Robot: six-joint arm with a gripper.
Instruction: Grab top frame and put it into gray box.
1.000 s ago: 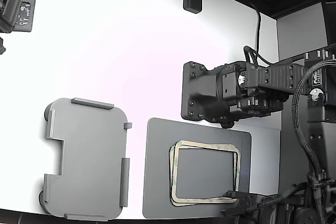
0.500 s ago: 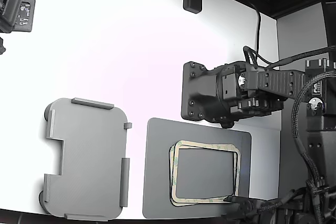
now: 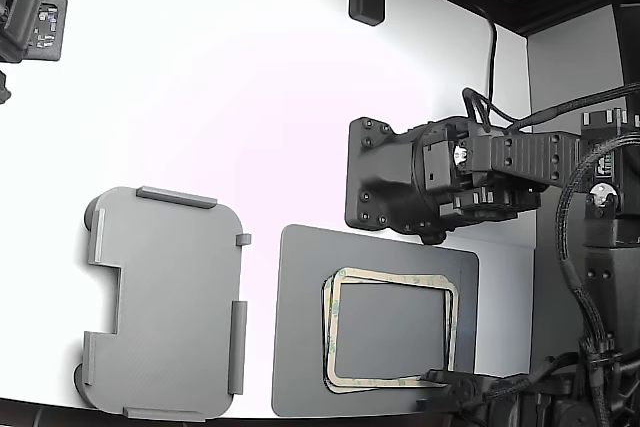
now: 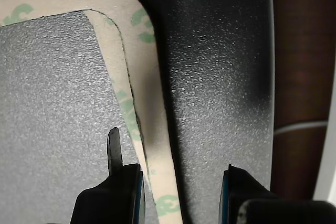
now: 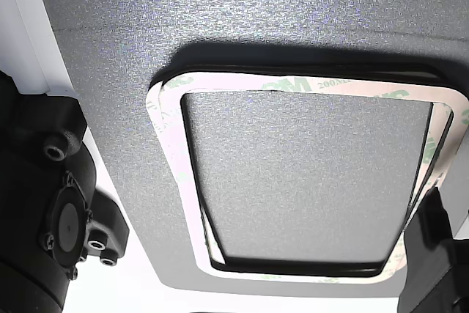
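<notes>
The top frame (image 3: 392, 276) is a thin cream rounded rectangle with green blotches. It lies on a second frame just like it, slightly offset, on a dark gray mat (image 3: 300, 347). My gripper (image 3: 440, 379) is at the frame's near right corner in the exterior view. In the wrist view my gripper (image 4: 178, 184) is open, and the strip of the top frame (image 4: 152, 103) runs between its two fingers. One finger is inside the frame's opening and the other is outside it. The other view shows the top frame (image 5: 293, 82) flat on the mat. The gray box (image 3: 165, 302) sits empty at the exterior view's left.
A second arm's black wrist unit (image 3: 400, 187) hangs just above the mat's far edge. Cables and an arm base (image 3: 600, 277) fill the exterior view's right. The table's front edge runs just below the mat and the box.
My gripper has shifted only slightly at the frame's corner. The arm links and cables at the exterior view's right have moved a little. Frames, mat and box have not moved.
</notes>
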